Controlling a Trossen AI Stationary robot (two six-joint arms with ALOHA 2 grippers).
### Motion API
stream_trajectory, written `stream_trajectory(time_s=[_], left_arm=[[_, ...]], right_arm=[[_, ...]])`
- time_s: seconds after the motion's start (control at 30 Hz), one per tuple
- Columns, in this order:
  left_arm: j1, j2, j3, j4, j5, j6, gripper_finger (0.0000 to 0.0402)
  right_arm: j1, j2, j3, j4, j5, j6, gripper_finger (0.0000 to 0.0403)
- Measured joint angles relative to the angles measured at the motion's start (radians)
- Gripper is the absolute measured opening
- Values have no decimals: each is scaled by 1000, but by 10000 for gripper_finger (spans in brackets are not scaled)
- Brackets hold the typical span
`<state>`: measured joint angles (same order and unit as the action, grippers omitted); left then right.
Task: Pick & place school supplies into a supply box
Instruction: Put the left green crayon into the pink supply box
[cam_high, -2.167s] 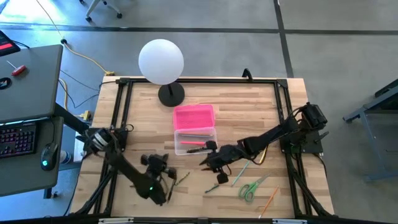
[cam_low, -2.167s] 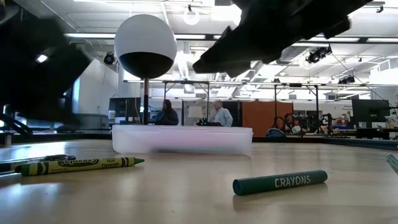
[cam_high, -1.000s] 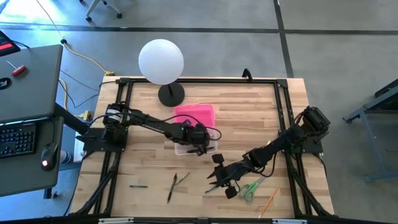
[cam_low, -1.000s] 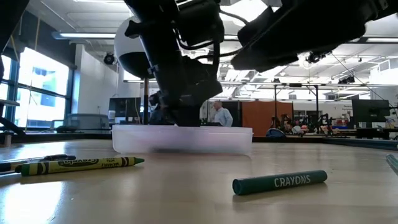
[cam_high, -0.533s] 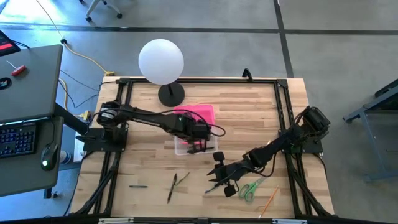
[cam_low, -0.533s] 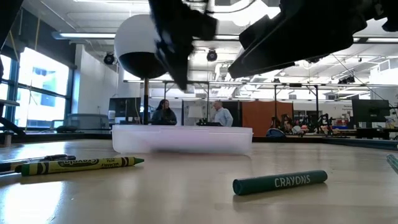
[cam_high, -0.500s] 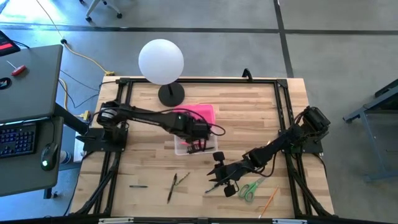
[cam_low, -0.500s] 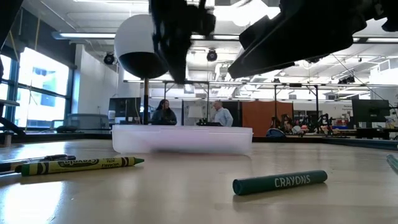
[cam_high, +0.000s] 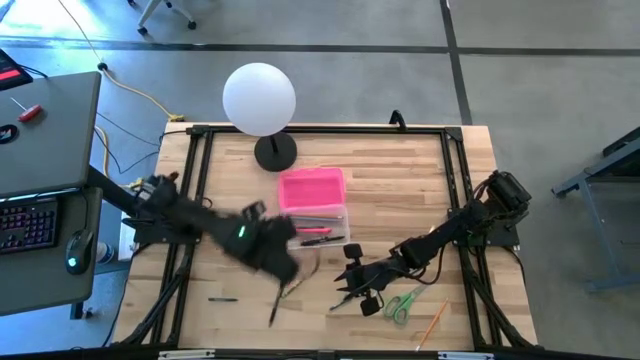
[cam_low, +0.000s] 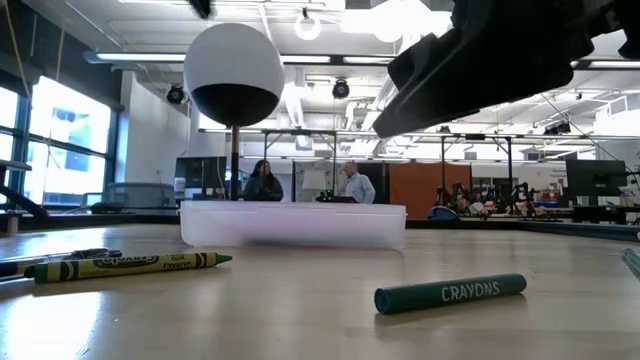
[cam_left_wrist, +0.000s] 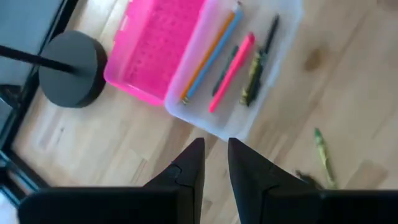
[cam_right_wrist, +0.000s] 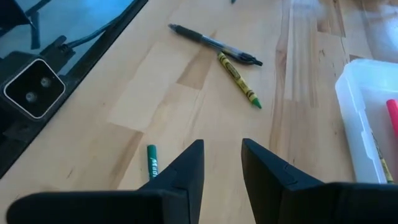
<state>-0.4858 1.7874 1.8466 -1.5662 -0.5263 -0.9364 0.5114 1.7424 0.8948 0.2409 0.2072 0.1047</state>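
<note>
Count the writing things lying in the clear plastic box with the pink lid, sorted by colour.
In the clear plastic box with the pink lid:
Orange pencil: 1
Blue pencil: 1
Dark green stick: 1
Pink marker: 1
Olive-yellow crayon: 1
Black pen: 1
Total: 6

Seen from above, the left arm (cam_high: 250, 238) was a smear beside the box (cam_high: 314, 226), its fingers impossible to make out. The right arm's dark bulk (cam_low: 500, 50) ran off the upper edge of the low view. From the right wrist, the box was cut at the frame's edge. Some of the items inside it were too small from overhead to tell apart.
</note>
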Motion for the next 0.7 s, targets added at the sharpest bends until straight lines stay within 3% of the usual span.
stream_trajectory(time_s=[0.1,0.23,0.37,0.47,0.7], left_arm=[[-142,-21,-72,-1,-49,-146,101],[-308,-30,-217,16,3,-378,101],[-400,-28,-397,148,212,-550,101],[-430,-28,-495,257,409,-577,101],[-499,-43,-576,393,436,-551,101]], right_arm=[[0,0,0,-17,0,-2,87],[0,0,0,-12,0,-23,87],[-1,0,0,-2,0,-42,87],[-1,0,0,3,0,-37,87],[-1,0,0,22,0,-35,87]])
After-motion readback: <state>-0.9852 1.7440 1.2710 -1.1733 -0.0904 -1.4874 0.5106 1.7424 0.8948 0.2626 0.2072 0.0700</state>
